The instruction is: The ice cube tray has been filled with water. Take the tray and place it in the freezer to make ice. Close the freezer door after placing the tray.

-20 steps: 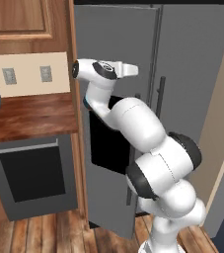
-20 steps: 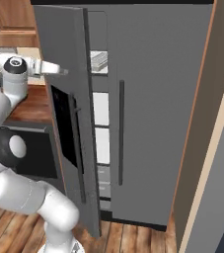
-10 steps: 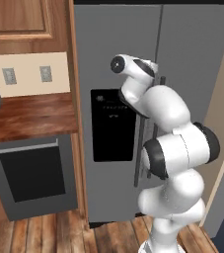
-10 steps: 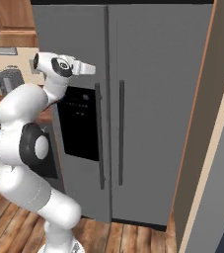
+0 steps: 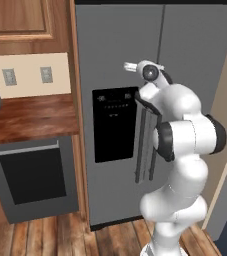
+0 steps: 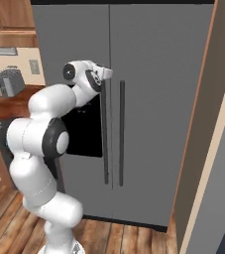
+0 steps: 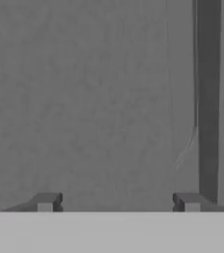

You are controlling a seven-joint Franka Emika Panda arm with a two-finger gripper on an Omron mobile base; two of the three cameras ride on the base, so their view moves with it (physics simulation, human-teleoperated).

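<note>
The freezer door (image 5: 117, 60) is seen shut, flush with the plain grey door (image 6: 163, 99) beside it, so the freezer's inside is hidden and it cannot be told where the ice cube tray lies. The black dispenser panel (image 5: 114, 124) is set in the freezer door, and the door's long bar handle (image 6: 104, 139) runs upright along the edge nearest the plain door, whose own handle (image 6: 121, 134) stands just beside it. The end effector (image 6: 105, 73) is held close to the freezer door, above the dispenser panel and near the top of the bar handle. In the hand view its fingertips (image 7: 45, 201) are seen spread wide apart with nothing between them, facing the grey door surface. To the side of the freezer door, a wooden countertop (image 5: 30, 117) carries a toaster (image 6: 9, 82), with an oven (image 5: 32, 175) set beneath.
</note>
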